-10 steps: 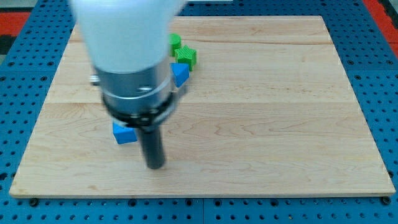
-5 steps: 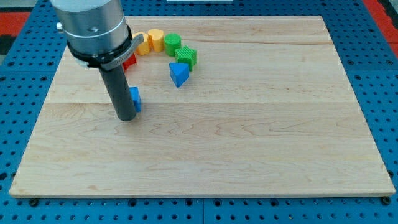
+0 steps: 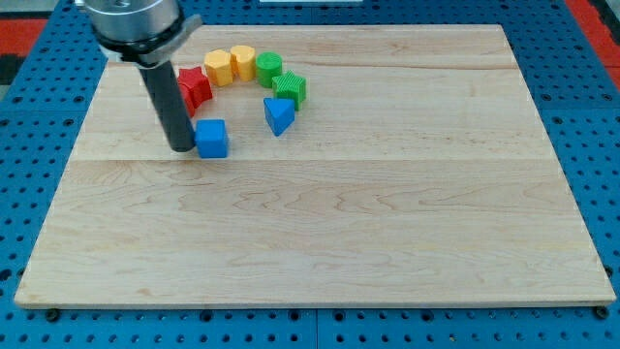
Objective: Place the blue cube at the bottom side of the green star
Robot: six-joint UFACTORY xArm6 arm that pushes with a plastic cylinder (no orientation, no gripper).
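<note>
Blue cube [image 3: 212, 139], light and hard, will slide easily: you have no hand, only my tip [image 3: 181, 147] touching its left face.

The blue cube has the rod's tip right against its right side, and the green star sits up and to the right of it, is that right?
Not quite. In the camera view my tip is against the left side of the blue cube, not the right. The green star does sit up and to the right of it.

One raised view looks down obliquely at the whole board [image 3: 387, 213]
</note>
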